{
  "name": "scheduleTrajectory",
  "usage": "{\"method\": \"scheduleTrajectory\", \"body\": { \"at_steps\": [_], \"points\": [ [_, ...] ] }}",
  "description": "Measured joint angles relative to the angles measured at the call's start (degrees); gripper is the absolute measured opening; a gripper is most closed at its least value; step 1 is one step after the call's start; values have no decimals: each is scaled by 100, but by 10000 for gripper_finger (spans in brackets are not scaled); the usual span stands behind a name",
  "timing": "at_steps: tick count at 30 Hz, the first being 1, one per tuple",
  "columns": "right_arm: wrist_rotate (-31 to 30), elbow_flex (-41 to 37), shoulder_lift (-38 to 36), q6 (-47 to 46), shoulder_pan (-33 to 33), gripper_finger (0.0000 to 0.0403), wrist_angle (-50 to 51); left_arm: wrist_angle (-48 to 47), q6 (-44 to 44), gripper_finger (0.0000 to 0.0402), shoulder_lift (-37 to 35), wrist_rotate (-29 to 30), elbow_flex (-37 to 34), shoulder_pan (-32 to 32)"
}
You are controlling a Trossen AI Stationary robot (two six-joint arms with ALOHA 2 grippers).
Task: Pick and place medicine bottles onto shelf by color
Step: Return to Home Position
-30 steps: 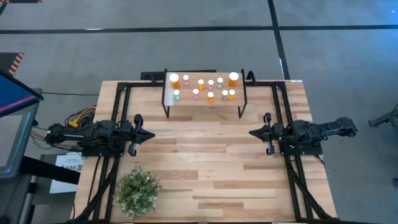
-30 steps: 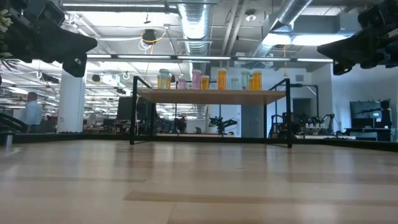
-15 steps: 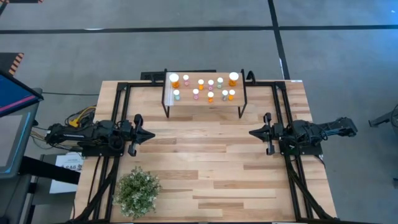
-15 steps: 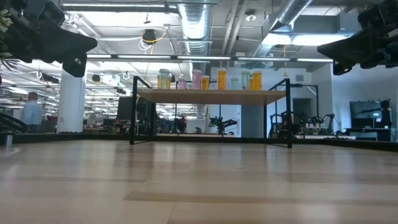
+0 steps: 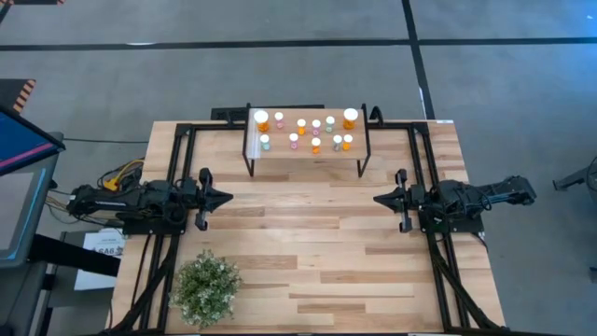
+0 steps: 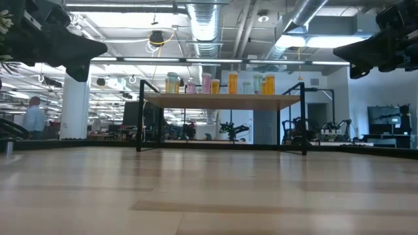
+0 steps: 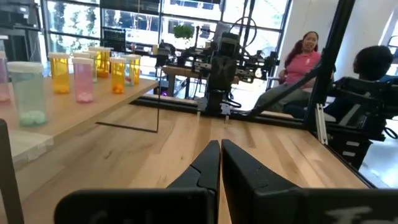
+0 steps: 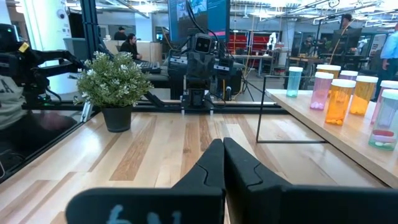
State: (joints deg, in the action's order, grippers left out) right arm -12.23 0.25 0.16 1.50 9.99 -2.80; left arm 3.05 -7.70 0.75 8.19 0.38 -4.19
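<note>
Both tools (image 5: 226,197) (image 5: 378,198) closed, bottles (image 5: 315,144) atop shelf (image 5: 303,153)

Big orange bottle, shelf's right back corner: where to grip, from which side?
I'd take the large orange white-capped bottle by its round body just under the cap, right gripper descending from above. It stands upright; a small orange bottle crowds its front, and the wood-topped shelf's black frame its side.

Bright, even overhead light falls on the tabletop (image 5: 308,233), and shadows by the shelf (image 5: 303,152) are soft. In the low view, ceiling lamps (image 6: 307,40) glare above the shelf and leave the left arm (image 6: 49,39) and right arm (image 6: 385,42) as dark silhouettes. Windows (image 7: 155,18) backlight the translucent medicine bottles (image 7: 83,78).
</note>
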Motion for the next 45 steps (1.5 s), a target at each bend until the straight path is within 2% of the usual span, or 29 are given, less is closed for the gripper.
{"method": "scheduleTrajectory", "body": {
  "at_steps": [45],
  "points": [
    [0, 2, 0, 0, 1, 13, -1, 4, -2, 2, 0, -3, 2, 0]
  ]
}}
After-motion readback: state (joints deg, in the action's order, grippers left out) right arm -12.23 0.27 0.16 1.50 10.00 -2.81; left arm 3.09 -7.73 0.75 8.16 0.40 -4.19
